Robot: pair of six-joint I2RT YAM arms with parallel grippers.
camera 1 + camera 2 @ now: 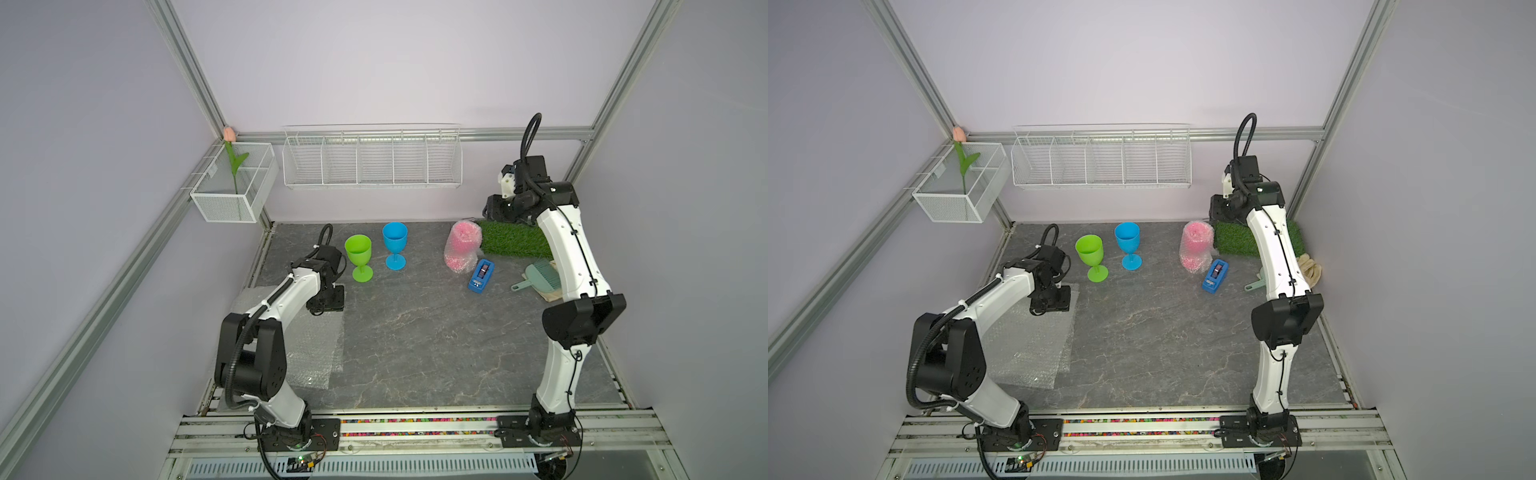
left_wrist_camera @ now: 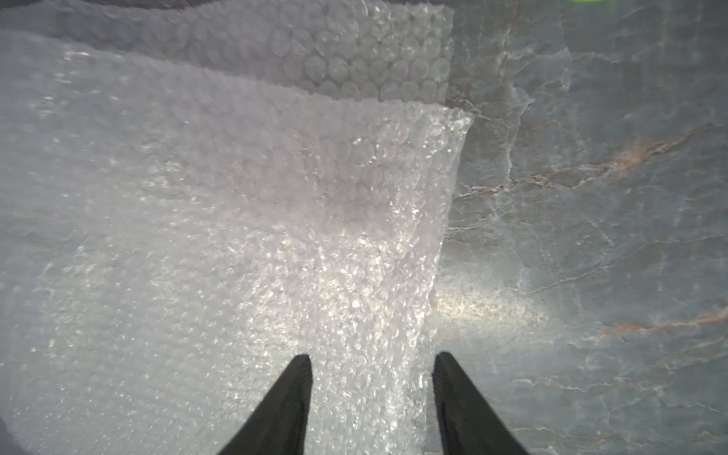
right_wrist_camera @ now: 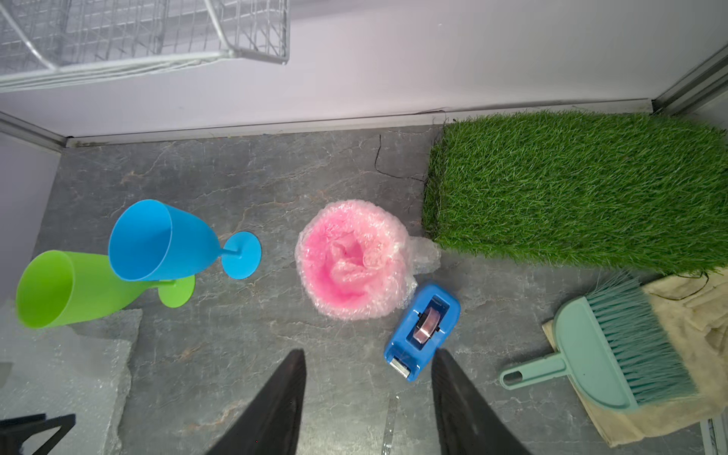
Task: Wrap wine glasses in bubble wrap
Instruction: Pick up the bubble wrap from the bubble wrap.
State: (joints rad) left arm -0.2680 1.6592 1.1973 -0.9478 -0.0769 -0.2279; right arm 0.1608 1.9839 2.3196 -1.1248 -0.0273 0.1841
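Your left gripper (image 2: 372,356) has its jaws spread astride the bubble wrap (image 1: 313,353) edge, lower left in both top views. Your right gripper (image 3: 368,352), upper right, is spread too, holding nothing.

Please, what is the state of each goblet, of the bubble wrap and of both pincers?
pink goblet: upright, wrapped.
green goblet: upright, bare.
blue goblet: upright, bare.
bubble wrap sheets: lying flat, stacked.
left pincer: open, over the sheets' edge.
right pincer: open, empty.
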